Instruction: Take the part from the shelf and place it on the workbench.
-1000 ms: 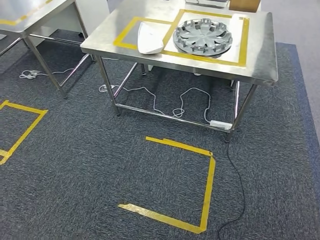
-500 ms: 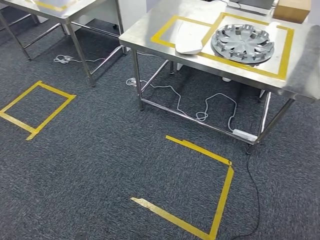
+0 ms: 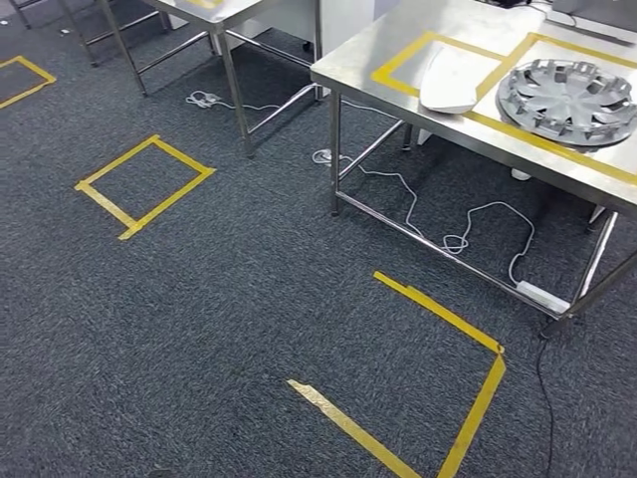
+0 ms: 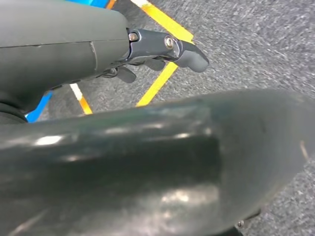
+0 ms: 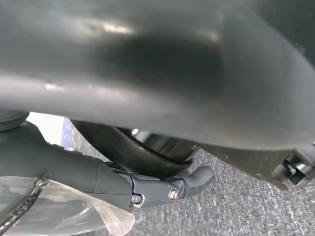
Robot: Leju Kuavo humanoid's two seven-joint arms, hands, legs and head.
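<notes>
Nearest in, both arms hang by the body. The left hand (image 4: 148, 49) has its thumb stuck straight out with nothing in it, fingers loose. On the right hand (image 5: 159, 189) I can't tell what the fingers are doing.

Past the yellow floor tape (image 3: 473, 334) stands the steel workbench (image 3: 353, 75). The white part (image 3: 451, 80) lies on it in a taped frame, just beside the grey wheel cover (image 3: 574, 100). Its long axis runs from the bench's front edge toward the back, broad end nearest.

My guess: a light, stiff plastic shell, smooth and a bit slippery. I'd grab it by the long side edges. The cover is round and lies flat.
</notes>
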